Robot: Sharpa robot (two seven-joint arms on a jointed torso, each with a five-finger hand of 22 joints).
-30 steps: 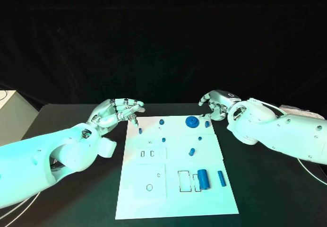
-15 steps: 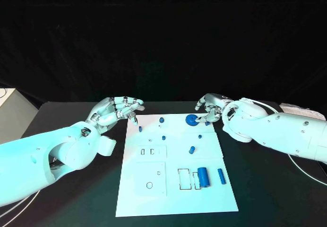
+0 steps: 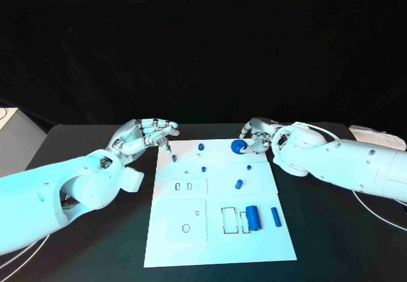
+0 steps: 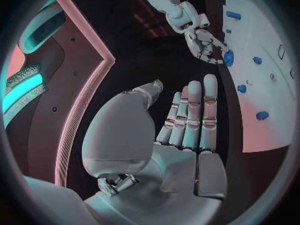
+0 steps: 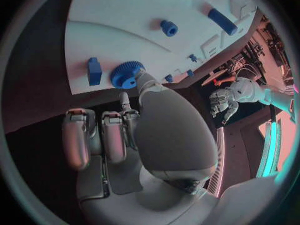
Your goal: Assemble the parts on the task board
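At the task board's (image 3: pixel 216 235) far edge, the right hand (image 3: pixel 257 136) reaches for the blue gear (image 3: pixel 238 146); left hand (image 3: pixel 144 135) empty, fingers apart.

Black matte table (image 3: pixel 93 247) under my work, its surface running out on both sides. Beyond its far edge, a black backdrop (image 3: pixel 203 59) closes off the scene. White box-like object (image 3: pixel 15 138) stands off my left side. Flat white paper-like object (image 3: pixel 377 136) lies on my right.

No readable txt, labels or nos. anywhere.
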